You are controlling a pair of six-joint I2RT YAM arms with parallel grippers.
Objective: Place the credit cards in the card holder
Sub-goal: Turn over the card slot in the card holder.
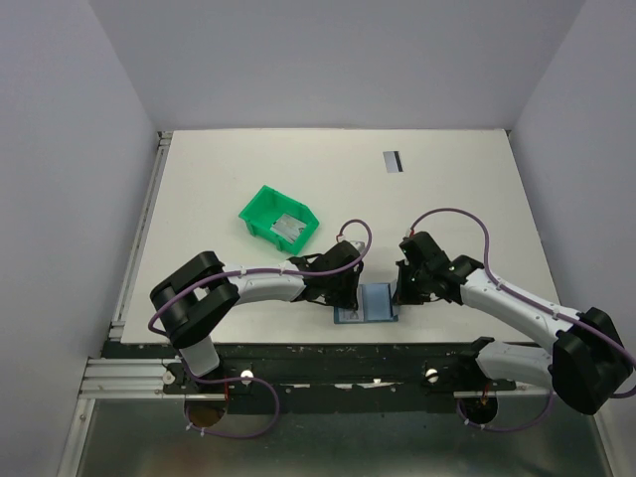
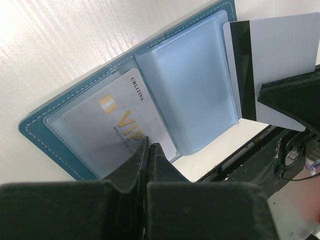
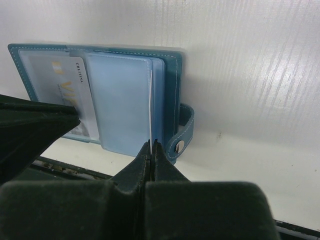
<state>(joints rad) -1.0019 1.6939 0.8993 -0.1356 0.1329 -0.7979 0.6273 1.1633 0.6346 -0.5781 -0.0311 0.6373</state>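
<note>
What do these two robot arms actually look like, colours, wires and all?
Both the left arm and right arm have white tube segments joined by chunky black joints. A thin lilac cable loops along each. The left gripper and right gripper are matte black, with two wedge-shaped fingers.

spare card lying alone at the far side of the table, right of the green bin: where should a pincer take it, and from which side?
Spare card lies flat on the table, nothing touching it, so no face stands up to grab. Likely best: straight down from above, fingers straddling two opposite edges and pinching inward. It sits right of centre, nearer the right arm.
</note>
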